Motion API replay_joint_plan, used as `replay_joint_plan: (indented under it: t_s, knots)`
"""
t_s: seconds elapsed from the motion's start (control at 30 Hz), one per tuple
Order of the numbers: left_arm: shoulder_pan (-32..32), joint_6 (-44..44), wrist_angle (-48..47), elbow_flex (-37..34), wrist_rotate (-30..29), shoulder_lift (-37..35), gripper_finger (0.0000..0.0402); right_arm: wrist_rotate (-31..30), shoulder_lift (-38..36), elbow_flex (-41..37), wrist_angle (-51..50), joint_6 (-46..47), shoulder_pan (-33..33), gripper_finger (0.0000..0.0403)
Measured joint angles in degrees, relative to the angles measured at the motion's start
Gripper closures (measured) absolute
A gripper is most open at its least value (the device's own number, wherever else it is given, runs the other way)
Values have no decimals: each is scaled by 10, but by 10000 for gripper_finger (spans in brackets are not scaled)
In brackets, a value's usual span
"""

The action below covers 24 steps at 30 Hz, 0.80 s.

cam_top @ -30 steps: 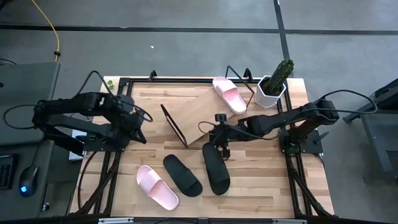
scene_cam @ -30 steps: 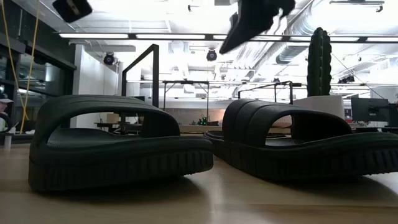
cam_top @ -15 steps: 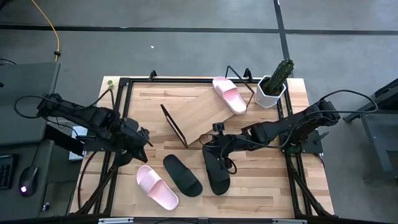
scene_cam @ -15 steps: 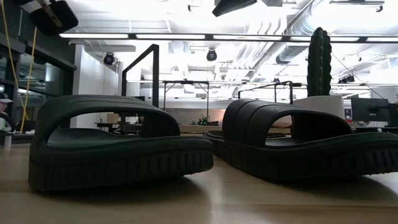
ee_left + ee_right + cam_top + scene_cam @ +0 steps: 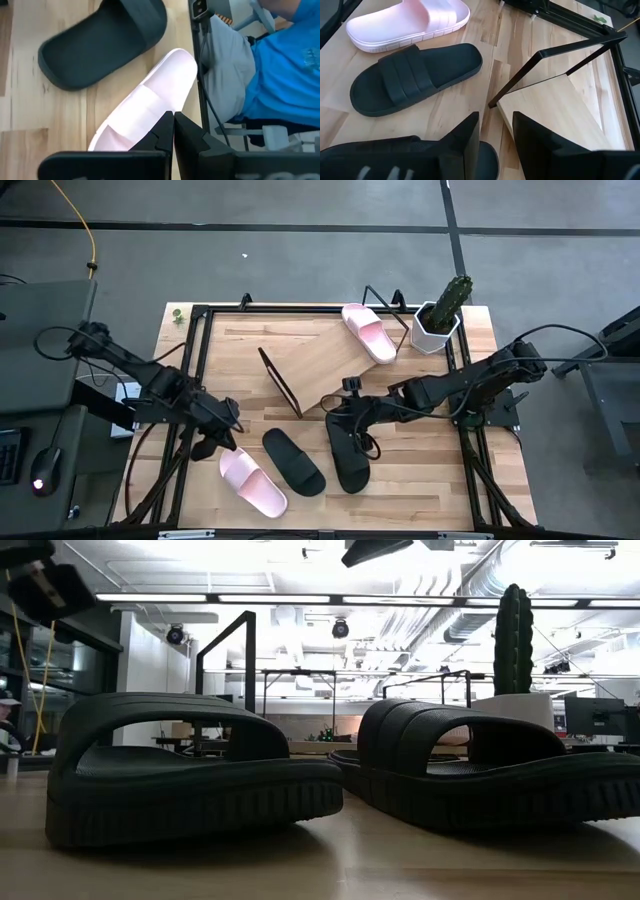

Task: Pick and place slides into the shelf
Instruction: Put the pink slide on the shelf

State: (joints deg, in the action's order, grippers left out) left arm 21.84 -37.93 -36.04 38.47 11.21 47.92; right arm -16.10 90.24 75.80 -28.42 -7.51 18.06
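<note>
Two black slides lie sole-down on the table, one [image 5: 293, 461] [image 5: 190, 775] left of the other [image 5: 347, 452] [image 5: 490, 770]. A pale pink slide [image 5: 252, 481] [image 5: 150, 102] lies near the table's near-left corner. The second pink slide [image 5: 368, 332] rests on the slanted wooden shelf [image 5: 320, 360] [image 5: 555, 110]. My left gripper [image 5: 224, 428] [image 5: 173, 117] is shut and hangs above the near pink slide's far end. My right gripper [image 5: 345, 416] [image 5: 496, 131] is open, raised over the right black slide's far end.
A potted cactus [image 5: 443, 312] [image 5: 513, 640] stands at the table's far right corner beside the shelf. A black frame [image 5: 190, 370] runs along the table edges. A person in a blue shirt [image 5: 280, 75] is beyond the table's near edge.
My left gripper has swung from beside the table's left edge toward the near edge, arriving over the near pink slide. My right gripper shifted a little toward the near edge, over the right black slide, then kept still. No slide has moved.
</note>
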Motion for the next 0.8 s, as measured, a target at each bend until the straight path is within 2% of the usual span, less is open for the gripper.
replay_joint_plan:
  t_s: [0.3,0.8]
  knots:
    - [38,-73,26,-64,-13,0,390,0,0,0,0,19,0,295]
    - [96,-160,60,-82,-69,0,251,2,0,0,0,8,22,295]
